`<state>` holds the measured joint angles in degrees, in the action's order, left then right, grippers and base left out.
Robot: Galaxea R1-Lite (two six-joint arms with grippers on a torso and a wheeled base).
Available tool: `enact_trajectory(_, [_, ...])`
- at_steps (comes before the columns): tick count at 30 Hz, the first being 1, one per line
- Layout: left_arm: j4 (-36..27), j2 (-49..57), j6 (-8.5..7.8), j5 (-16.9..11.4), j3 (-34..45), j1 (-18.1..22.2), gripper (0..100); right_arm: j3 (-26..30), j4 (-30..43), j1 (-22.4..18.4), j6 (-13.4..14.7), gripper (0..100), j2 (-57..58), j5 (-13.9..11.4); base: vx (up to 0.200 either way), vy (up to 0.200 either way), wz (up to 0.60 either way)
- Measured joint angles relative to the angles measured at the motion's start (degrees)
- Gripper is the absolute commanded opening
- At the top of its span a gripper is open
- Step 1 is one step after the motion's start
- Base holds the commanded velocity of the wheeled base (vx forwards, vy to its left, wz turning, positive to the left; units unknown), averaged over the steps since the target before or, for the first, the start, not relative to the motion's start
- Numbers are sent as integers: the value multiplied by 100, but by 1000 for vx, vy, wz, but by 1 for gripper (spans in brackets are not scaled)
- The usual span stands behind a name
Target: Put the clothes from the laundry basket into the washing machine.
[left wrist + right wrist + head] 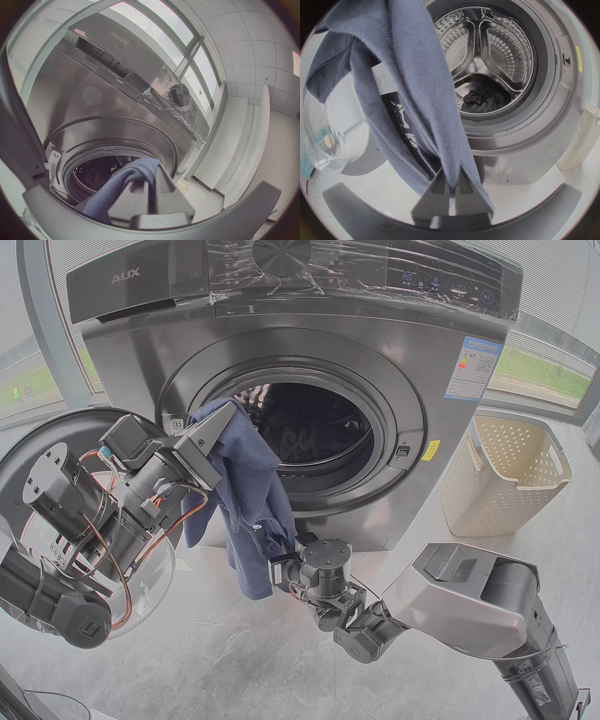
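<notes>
grey floor (219, 665), windowed room; blue garment (250, 490) hangs mid-frame before washing machine (425, 365), pinched by left claw (226, 414) above, right claw (453, 182) below.

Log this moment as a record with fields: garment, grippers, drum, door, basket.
blue garment: hanging before the drum opening, not yet inside
left gripper: shut on its upper end, by the opening's rim
right gripper: shut on its lower part
drum: dark clothes lying at the bottom
door: swung open, on the robot's left
basket: on the floor, right of the washing machine
</notes>
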<state>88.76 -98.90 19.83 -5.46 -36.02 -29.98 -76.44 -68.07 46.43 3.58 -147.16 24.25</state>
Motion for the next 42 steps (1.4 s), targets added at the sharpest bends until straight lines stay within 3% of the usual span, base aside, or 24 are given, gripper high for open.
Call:
enact_trajectory(12, [2, -11, 4, -1, 6, 40, 0, 1180, -65, -85, 18, 0, 1029, -61, 0, 0, 0])
enact_trajectory(17, [0, 1, 9, -4, 33, 82, 0, 1577, -108, -339, -6, 0, 1440, -271, 0, 0, 0])
enact_trajectory(22, [-2, 17, 9, -9, 45, 84, 0, 1638, -462, -501, -127, 0, 1440, -501, 0, 0, 0])
enact_trajectory(23, [-2, 21, 9, -9, 48, 79, 0, 1637, -533, -518, -173, 100, 1396, -553, 0, 0, 0])
enact_trajectory(27, [-7, 63, 11, -11, 48, 49, 0, 1536, -653, -608, -316, 100, 1141, -709, 0, 0, 0])
enact_trajectory(42, [-2, 290, -10, -6, 138, -119, 0, 1458, -667, -978, -436, 100, 858, -688, 0, 0, 0])
